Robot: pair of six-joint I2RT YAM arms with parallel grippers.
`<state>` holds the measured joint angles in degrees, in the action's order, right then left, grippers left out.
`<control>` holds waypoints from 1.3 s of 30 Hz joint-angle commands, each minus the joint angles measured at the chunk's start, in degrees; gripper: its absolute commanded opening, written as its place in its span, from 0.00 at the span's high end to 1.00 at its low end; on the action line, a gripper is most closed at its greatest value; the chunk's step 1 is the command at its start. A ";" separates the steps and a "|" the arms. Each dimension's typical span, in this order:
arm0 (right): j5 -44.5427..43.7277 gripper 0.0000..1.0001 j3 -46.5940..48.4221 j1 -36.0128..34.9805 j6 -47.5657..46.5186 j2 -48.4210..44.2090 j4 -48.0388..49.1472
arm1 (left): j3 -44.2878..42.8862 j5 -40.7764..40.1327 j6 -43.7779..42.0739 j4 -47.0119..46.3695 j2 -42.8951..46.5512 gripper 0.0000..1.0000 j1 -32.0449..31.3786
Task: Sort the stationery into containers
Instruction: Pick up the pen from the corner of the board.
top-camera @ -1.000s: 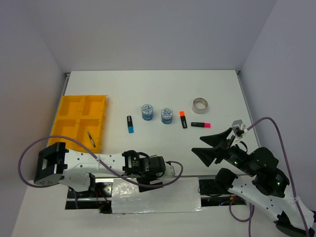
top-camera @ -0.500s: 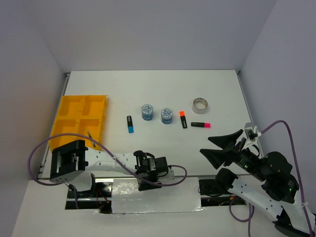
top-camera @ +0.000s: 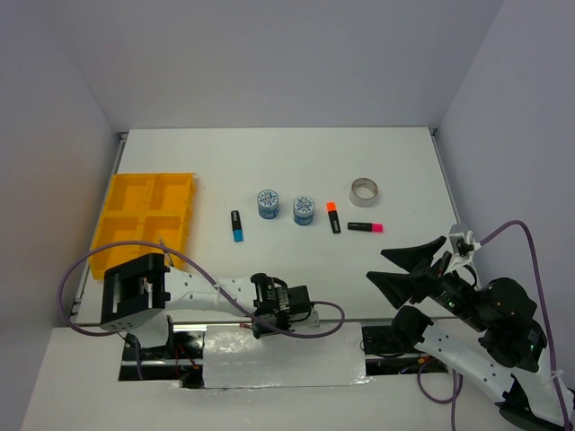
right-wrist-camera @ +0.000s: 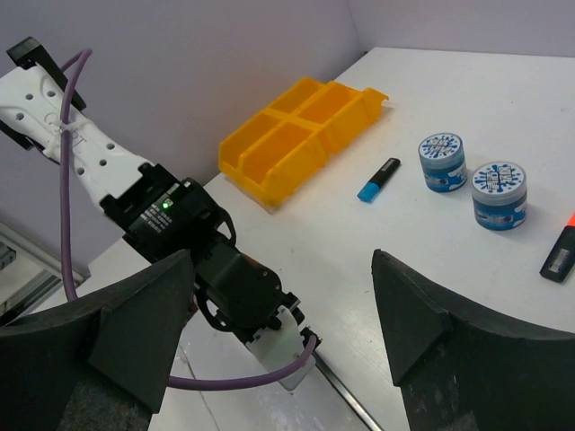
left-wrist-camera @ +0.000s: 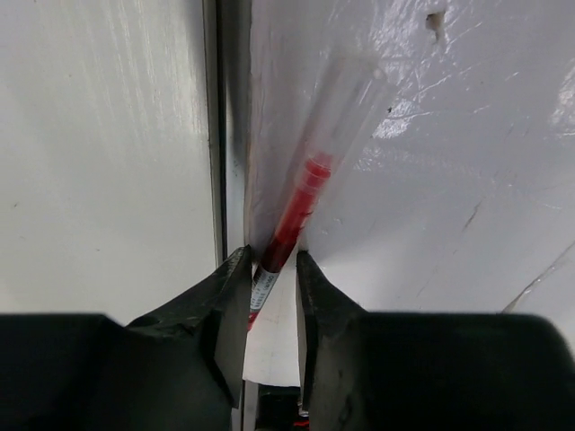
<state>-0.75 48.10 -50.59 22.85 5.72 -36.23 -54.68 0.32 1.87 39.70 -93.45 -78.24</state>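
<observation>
step in hand: the left pincer (left-wrist-camera: 271, 262) is taking up the red pen (left-wrist-camera: 301, 193) to carry it to the tray (top-camera: 191, 208).
pen location: on crinkled white film (left-wrist-camera: 449, 180) at the near edge of the worktop (left-wrist-camera: 99, 135), just beside a dark seam (left-wrist-camera: 229, 135) and slanted to it. Its lower end lies between the fingers.
left pincer state: narrowly spread, straddling the pen. The barrel touches the left finger and a sliver of white shows at the right finger, so there is no pinch yet.
right pincer state: the right pincer (right-wrist-camera: 280, 260) is spread wide and empty, above the near right of the worktop.
grip advice: close until both pads bear on the barrel, then lift straight up, so the pen neither rolls into the seam nor drags the film.
edges: the seam runs along the pen's left, and creases in the film may snag it.
open room: bare worktop lies between the seam and the tray at far left. The purple cable (top-camera: 65, 280) loops beside the tray's near side; pass above it.
</observation>
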 commanded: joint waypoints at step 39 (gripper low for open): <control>3.10 0.12 5.78 0.05 4.40 24.25 32.44 | 3.96 -12.01 15.44 -57.54 36.50 1.00 2.83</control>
<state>-6.07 51.86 -50.59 29.63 29.89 -13.19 -50.72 -15.86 15.40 -6.79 -56.53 -75.70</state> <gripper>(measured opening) 0.879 0.238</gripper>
